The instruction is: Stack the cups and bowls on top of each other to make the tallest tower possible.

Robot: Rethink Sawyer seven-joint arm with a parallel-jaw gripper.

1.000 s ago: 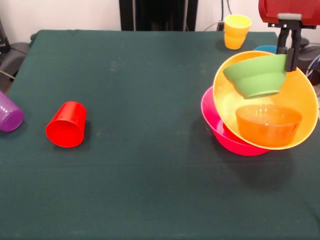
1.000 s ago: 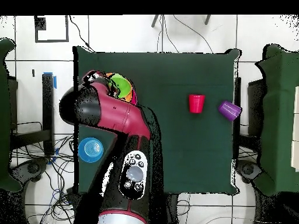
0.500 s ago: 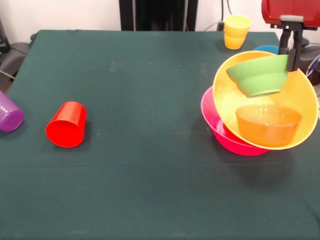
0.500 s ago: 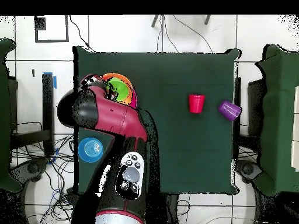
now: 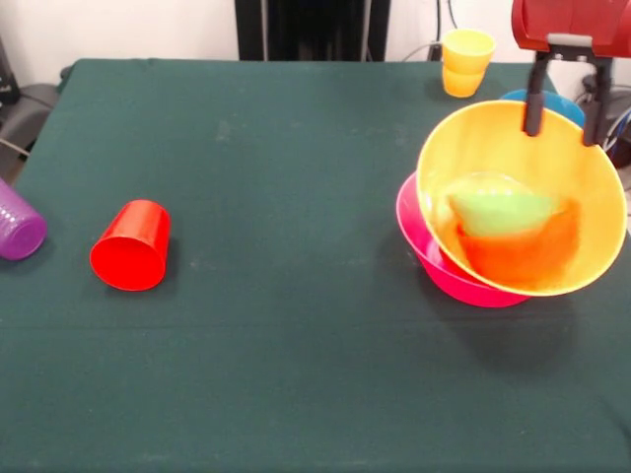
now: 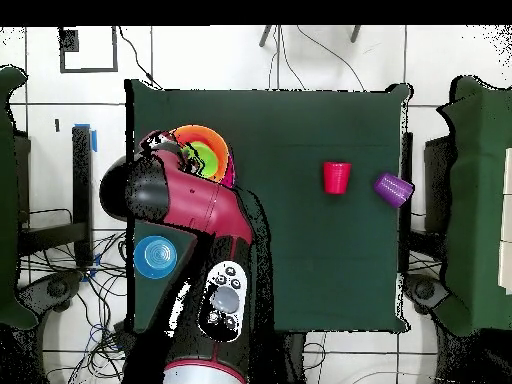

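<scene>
My gripper (image 5: pixel 562 113) is open and empty, its two fingers apart just above the far rim of the large yellow-orange bowl (image 5: pixel 473 148). That bowl sits tilted in the large pink bowl (image 5: pixel 419 232) at the table's right side. A green bowl (image 5: pixel 498 212) lies inside the small orange bowl (image 5: pixel 527 258), both within the yellow-orange one. The tower also shows in the overhead view (image 6: pixel 205 155), partly hidden by my arm. A red cup (image 5: pixel 131 245) and a purple cup (image 5: pixel 18 225) lie on their sides at the left. A yellow cup (image 5: pixel 467 47) stands nested in an orange cup (image 5: pixel 460 83) at the far edge.
A small blue bowl (image 5: pixel 557 101) sits behind the tower, close to my fingers; it shows in the overhead view (image 6: pixel 155 256) beside my arm. The green tablecloth (image 5: pixel 296 325) covers the table. In the overhead view the red cup (image 6: pixel 337 177) and purple cup (image 6: pixel 394 188) lie far from the tower.
The gripper has opened and let go of the green bowl, which has dropped into the small orange bowl. The fingers now stand apart above the rim.
</scene>
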